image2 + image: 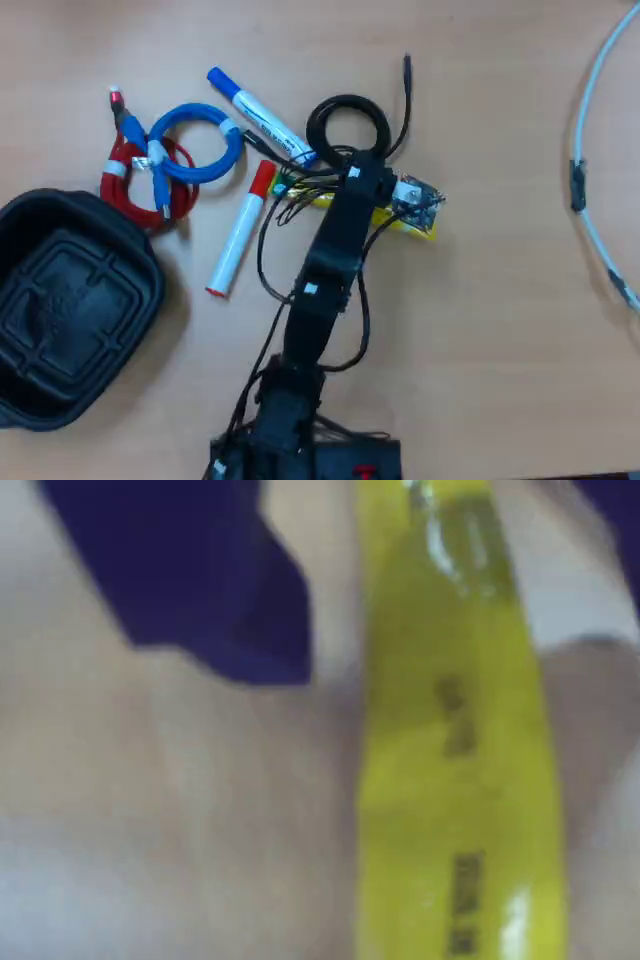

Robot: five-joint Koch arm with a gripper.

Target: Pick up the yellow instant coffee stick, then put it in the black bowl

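Gripper [345, 190] sits low over the table near the middle of the overhead view, hidden there under the arm's own wrist and wires. In the wrist view one dark blue jaw comes in from the top left, blurred, and a sliver of dark blue shows at the top right corner; the yellow instant coffee stick [460, 780] runs top to bottom between them, very close to the lens, w/ dark print and glare on the foil. The jaws aren't pinching the stick, just straddling it; no contact is visible.

Overhead, only the ends of the stick show: a bit of yellow w/ green at the left of the wrist, and a yellow corner [412, 222] poking out to the right under the small circuit board [415, 195]. It lies flat on the wood table [500, 330], roughly left-right.

Just beyond the gripper is a coiled black cable [348, 122]. Left of it a blue-capped marker [258, 115] lies diagonal; nearer, a red-capped white marker [238, 235] also diagonal, its cap close to the stick's green end. Further left are a blue cable coil [200, 150] and a red cable coil [125, 185], overlapping.

The black bowl [70, 310] is at the far left edge, well apart from stick and gripper. A pale cable [590, 180] curves down the right edge.
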